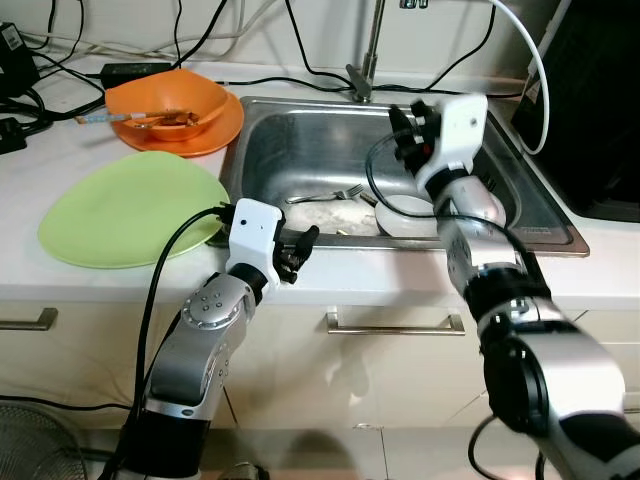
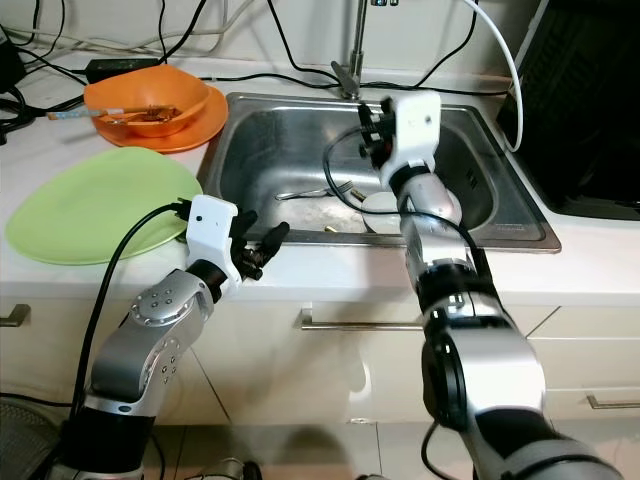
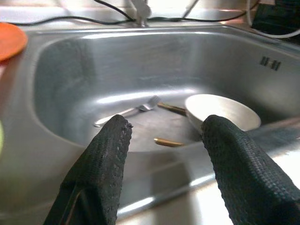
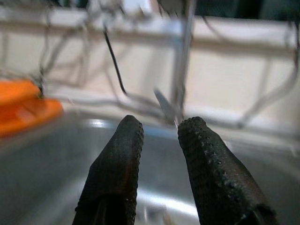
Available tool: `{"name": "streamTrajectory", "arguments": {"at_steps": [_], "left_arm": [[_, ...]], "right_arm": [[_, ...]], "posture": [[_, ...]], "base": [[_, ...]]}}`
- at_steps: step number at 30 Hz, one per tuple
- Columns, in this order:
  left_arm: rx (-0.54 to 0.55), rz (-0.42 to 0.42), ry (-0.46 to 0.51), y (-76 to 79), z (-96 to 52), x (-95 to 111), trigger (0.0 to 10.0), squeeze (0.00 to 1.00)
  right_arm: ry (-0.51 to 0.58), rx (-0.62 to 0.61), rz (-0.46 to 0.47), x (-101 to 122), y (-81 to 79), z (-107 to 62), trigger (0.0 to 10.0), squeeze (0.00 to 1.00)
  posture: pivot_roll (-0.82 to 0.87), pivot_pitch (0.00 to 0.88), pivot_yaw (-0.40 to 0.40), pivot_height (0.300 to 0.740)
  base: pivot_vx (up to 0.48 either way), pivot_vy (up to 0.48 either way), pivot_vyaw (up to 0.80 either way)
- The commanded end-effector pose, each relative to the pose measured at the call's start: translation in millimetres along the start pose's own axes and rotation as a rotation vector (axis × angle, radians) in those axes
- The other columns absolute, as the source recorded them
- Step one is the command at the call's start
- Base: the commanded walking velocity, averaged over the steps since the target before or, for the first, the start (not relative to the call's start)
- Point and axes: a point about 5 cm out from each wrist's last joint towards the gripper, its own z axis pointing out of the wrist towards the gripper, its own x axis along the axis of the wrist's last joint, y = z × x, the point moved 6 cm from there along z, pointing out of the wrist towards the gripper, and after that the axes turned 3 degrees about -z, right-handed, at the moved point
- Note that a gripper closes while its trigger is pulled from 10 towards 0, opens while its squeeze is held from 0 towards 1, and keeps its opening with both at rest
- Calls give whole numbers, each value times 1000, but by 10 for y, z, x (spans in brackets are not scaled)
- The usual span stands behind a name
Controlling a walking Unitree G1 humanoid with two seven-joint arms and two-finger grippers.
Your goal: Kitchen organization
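Over the steel sink [image 1: 300, 140], the right hand [image 1: 402, 132] is held with fingers slightly parted, nothing grasped. Below it, a white bowl [image 1: 405, 215] and a fork [image 1: 325, 196] are seen on the sink floor. At the counter [image 1: 60, 280] edge, the left hand [image 1: 295, 250] is released, beside a green plate [image 1: 130, 207].

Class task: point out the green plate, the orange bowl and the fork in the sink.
green plate [image 1: 130, 208], left eye view, middle of its flat face.
orange bowl [image 1: 165, 105], left eye view, inside wall.
fork [image 3: 143, 107], left wrist view, neck by its tines.
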Motion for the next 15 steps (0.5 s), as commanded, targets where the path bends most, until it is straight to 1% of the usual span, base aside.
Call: {"name": "streamTrajectory", "arguments": {"at_steps": [1,2,4,8,9,11,13,15], "left_arm": [[24,8,25,-54,15,51,10000,0],[24,8,25,-54,15,51,10000,0],[40,9,43,-106,9,90,10000,0],[48,14,54,-127,8,107,10000,0],[54,8,72,-130,8,127,10000,0],[56,6,84,-128,10,138,10000,0],[65,-5,98,-142,5,144,10000,0],[67,-7,102,-145,5,145,10000,0]], "right_arm": [[37,-8,18,48,27,-45,10000,0],[37,-8,18,48,27,-45,10000,0],[30,-26,39,-72,56,-185,10000,0],[19,-53,55,-125,88,-242,10000,0],[20,-71,76,-146,93,-286,10000,0],[21,-74,83,-147,86,-312,10000,0],[14,-62,88,-174,31,-351,10000,0],[11,-59,90,-183,17,-364,10000,0]], "posture": [[1,40,-21,740],[1,40,-21,740],[-4,43,-15,740],[-7,43,-10,740],[-8,45,-7,740],[-8,45,-7,740],[-10,47,-6,740],[-10,47,-6,740]], "base": [[0,0,0],[0,0,0],[0,0,0],[0,0,0],[0,0,0],[0,0,0],[0,0,0],[0,0,0]]}}
